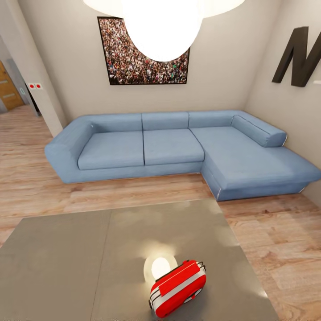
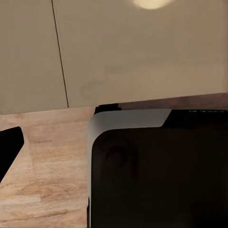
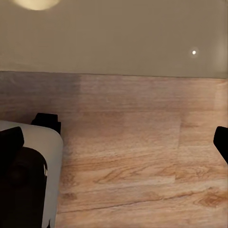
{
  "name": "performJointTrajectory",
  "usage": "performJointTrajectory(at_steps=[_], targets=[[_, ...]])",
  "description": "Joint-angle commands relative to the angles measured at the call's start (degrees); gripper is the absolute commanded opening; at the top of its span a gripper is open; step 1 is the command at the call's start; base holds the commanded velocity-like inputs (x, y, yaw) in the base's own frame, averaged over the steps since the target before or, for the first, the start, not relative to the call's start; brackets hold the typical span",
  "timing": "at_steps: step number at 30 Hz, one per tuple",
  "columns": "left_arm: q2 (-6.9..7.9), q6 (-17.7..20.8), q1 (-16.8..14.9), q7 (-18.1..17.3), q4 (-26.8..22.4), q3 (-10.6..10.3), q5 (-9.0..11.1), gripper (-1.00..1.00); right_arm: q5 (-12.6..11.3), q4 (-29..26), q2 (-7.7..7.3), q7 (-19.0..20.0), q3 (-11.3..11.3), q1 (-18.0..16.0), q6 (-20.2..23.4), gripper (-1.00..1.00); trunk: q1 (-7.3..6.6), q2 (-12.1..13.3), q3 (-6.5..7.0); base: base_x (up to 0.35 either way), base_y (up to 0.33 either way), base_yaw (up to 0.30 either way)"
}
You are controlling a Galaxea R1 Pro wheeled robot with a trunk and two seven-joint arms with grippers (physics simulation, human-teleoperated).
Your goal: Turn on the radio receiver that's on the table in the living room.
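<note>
Far left of the head view: a doorway with a wooden door (image 1: pixel 9 87), and a wall edge carrying a white switch plate with two red dots (image 1: pixel 35 86). Light wood plank floor (image 1: pixel 31 178) runs across the living room.

Centre: a long blue L-shaped sofa (image 1: pixel 178 147) sits against the back wall, its chaise reaching out on the right. Above it hangs a framed crowd picture (image 1: pixel 129 62), partly hidden by a bright pendant lamp (image 1: pixel 162 22) at the top of the view. Nearer me lies the grey glossy tabletop (image 1: pixel 67 263), a seam running down its surface and the lamp's glare mirrored in it.

The radio receiver (image 1: pixel 178 287) lies on the tabletop toward its right near part, close to the view's bottom edge, just beside the lamp's reflection. It is red with white trim, tilted, a thin wire handle at its upper end.

Right: a large dark letter M (image 1: pixel 299 55) is mounted on the side wall.

My left wrist view looks over floor planks and the tabletop edge; one dark fingertip (image 2: pixel 9 145) shows at the edge, my left fingers standing wide apart and holding nothing. In the right wrist view, my right fingers (image 3: pixel 10 142) stand wide apart over bare floor, holding nothing.
</note>
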Motion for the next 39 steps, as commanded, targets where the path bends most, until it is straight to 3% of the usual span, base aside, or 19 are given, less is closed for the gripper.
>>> performJointTrajectory(at_steps=[1, 19, 25, 29, 39], targets=[[0.00, 0.0, 0.0, 0.0, 0.0, 0.0, 0.0, 1.00, 0.0, 0.0, 0.00, 0.0, 0.0, 0.0, 0.0, 1.00, 0.00, 0.0, -0.09, 0.000, 0.000, 0.000], [0.10, 0.1, 0.0, -0.2, -0.5, 0.0, 0.3, 1.00, 0.1, 0.0, -0.06, 0.0, 0.2, 0.0, 0.0, 1.00, 0.00, 0.0, -1.58, 0.000, 0.000, 0.000], [0.21, 0.9, 0.0, -0.4, -5.0, 0.1, 0.6, 1.00, 0.1, 0.0, -0.10, 0.0, 0.1, 0.0, 0.0, 1.00, 0.00, 0.0, -1.64, 0.000, 0.000, 0.000], [-0.04, 6.5, 0.0, -0.5, -11.3, 0.2, 0.5, 1.00, 0.1, -0.1, -0.18, -0.1, 0.0, 0.0, 0.0, 1.00, 0.00, 0.0, -1.65, 0.000, 0.000, 0.000], [-0.02, 14.3, 0.0, -0.5, -19.7, 0.1, 0.4, 1.00, 0.1, -0.7, -0.19, 0.0, 0.0, 0.0, 0.5, 1.00, 0.00, 0.0, -1.65, 0.000, 0.000, 0.000]])
